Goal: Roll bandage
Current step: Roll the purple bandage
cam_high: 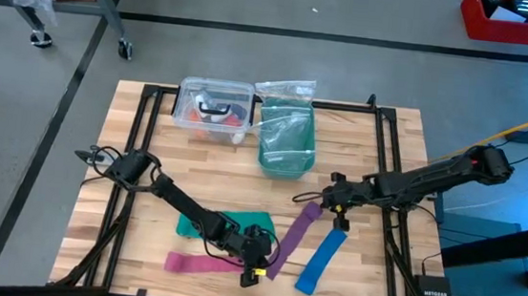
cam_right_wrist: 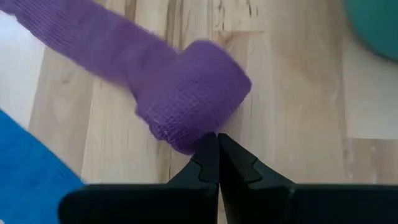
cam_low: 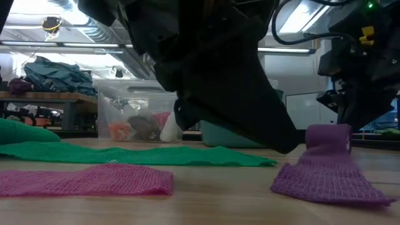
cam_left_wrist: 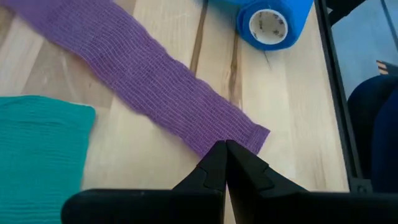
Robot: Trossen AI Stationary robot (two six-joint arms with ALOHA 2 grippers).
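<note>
Pink strip [cam_low: 84, 181] lies nearest (not part of the task). Right gripper [cam_right_wrist: 217, 140], fingers closed, touches the bandage [cam_right_wrist: 186, 102] roll; left gripper [cam_left_wrist: 225, 149], closed, hovers above its near end. Roll evenly, keeping tension.

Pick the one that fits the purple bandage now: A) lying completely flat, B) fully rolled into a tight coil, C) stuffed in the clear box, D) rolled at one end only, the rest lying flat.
D: the purple bandage has a small roll at the end by the right gripper, while the rest lies flat toward the left gripper.
</note>
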